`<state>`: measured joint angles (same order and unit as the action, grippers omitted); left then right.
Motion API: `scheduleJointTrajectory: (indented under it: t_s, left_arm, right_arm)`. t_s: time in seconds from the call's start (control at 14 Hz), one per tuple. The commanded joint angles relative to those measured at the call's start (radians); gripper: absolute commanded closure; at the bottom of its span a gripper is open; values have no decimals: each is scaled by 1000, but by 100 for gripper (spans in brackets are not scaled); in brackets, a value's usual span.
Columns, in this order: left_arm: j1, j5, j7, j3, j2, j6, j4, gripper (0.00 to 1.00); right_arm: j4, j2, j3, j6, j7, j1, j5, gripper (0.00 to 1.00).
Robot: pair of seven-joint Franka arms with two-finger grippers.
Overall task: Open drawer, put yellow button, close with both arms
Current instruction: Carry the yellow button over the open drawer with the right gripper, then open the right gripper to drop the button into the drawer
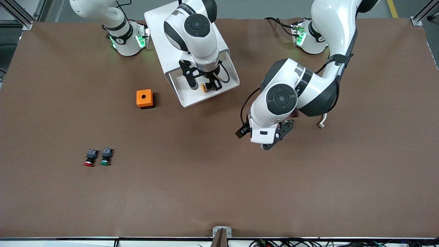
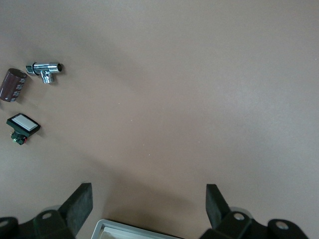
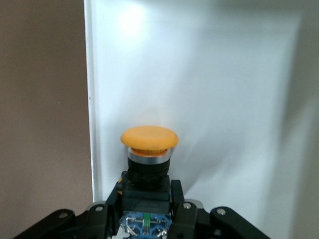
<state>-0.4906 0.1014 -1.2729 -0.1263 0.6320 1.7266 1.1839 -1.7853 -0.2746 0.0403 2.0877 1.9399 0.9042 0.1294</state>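
Observation:
The cabinet point(image 1: 161, 31) stands between the arm bases, and its top drawer point(image 1: 181, 90) is pulled out toward the front camera. My right gripper point(image 1: 209, 85) is over the open drawer, shut on the yellow button point(image 1: 204, 87). In the right wrist view the fingers point(image 3: 177, 196) clamp the button's black-blue body, with the yellow cap point(image 3: 149, 138) pointing sideways above the white drawer floor point(image 3: 224, 99). My left gripper point(image 1: 274, 140) is open and empty over bare table, beside the drawer toward the left arm's end. Its fingers point(image 2: 79, 201) stand wide apart.
An orange box with a hole point(image 1: 144, 98) sits beside the drawer, toward the right arm's end. A red-capped button point(image 1: 89, 161) and a green-capped button point(image 1: 106, 159) lie nearer the front camera. The left wrist view shows a brown cylinder point(image 2: 14, 84), a chrome fitting point(image 2: 45, 71) and a white-faced switch point(image 2: 23, 124).

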Motion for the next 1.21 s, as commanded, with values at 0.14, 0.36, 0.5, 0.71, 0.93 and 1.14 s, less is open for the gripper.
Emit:
scheduleJointTrajectory:
  t_s: [0.14,0.36,0.5,0.71,0.93,1.14]
  left_arm:
    - [-6,-14,0,2,-11,11,13,0]
    - [-6,-19,-2,2,-11,11,13,0]
    - [-17,-20,-2,4,-11,11,13,0]
    - [-46,-51,-6,5,-9,13,13,0]
    - [-89,-75,-11,4,-2,16,13,0]
    - [-129,-75,7,4,2,42,14,0]
  right_arm:
    - [1,26,16,-8,16,8,-5,0]
    - [64,38,35,-96,-59,-13,-8,0]
    - [89,51,55,-135,-175,-54,-8,0]
    - [90,84,61,-169,-442,-146,-10,0]
    - [89,106,61,-184,-727,-250,-8,0]
    - [81,123,61,-196,-941,-349,-8,0]
